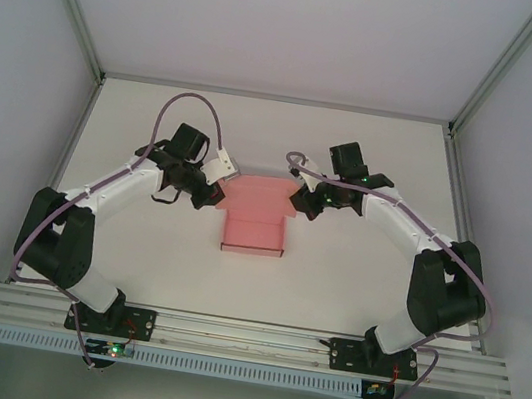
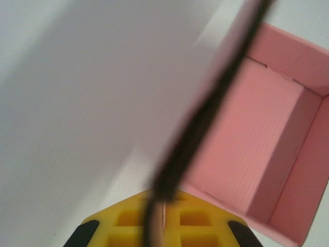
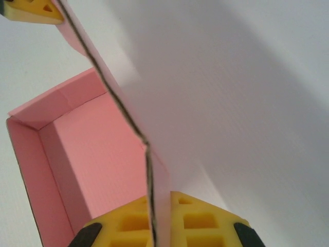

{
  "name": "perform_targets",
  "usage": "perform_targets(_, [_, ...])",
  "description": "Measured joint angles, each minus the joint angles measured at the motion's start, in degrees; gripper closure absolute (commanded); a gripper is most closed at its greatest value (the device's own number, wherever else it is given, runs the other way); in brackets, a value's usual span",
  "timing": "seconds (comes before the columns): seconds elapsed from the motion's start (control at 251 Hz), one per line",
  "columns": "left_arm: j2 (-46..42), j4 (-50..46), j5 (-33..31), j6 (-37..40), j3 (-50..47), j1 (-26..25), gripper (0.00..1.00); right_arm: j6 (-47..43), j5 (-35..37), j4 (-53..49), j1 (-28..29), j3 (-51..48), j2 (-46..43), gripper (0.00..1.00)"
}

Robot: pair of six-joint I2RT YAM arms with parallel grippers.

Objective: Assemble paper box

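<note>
Roughly mid-table, the paper box (image 1: 256,220) lies on the white table (image 1: 374,156) with its long axis running 12 to 6 o'clock, the open low tray toward 6 and the back flap (image 1: 262,195) toward 12. The left tool (image 1: 214,192) is clenched on the flap's 9 o'clock edge and the right tool (image 1: 298,201) on its 3 o'clock edge, with thin card pinched between the yellow fingers (image 3: 195,218). A purple cable (image 1: 189,99) loops over each arm, and the flap's edge cuts across each wrist view as a dark line.
</note>
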Motion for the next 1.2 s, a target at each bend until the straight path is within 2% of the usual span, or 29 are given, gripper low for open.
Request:
perform_targets(0.192, [0.6, 0.3, -1.0, -2.8, 0.4, -0.9, 1.00, 3.4, 3.5, 2.9, 0.6, -0.6, 0.0, 1.00])
perform_targets(0.375, [2.4, 1.1, -6.9, -12.2, 3.3, -1.7, 1.00, 9.5, 9.7, 7.2, 2.8, -1.2, -0.2, 1.00])
perform_targets(0.599, [3.9, 3.0, -14.6, -22.5, 7.5, -3.8, 1.00, 17.5, 20.2, 13.3, 5.8, -2.3, -2.3, 1.00])
perform_targets(0.842, [5.0, 4.0, -25.1, -29.8, 9.9, -9.7, 1.00, 30.3, 35.3, 16.5, 9.0, -2.6, -2.4, 1.00])
perform_targets(0.95, [7.1, 4.0, -29.5, -34.6, 13.4, -10.8, 1.00, 35.1, 41.5, 18.7, 10.5, -2.6, -2.3, 1.00])
perform_targets(1.065, [8.5, 4.8, -32.5, -39.7, 15.8, -10.9, 1.00, 39.0, 48.1, 21.3, 13.1, -2.6, -2.3, 1.00])
perform_targets(1.201, [8.8, 6.6, -33.1, -44.3, 16.2, -11.0, 1.00, 42.7, 54.2, 23.7, 15.1, -2.5, -1.9, 1.00])
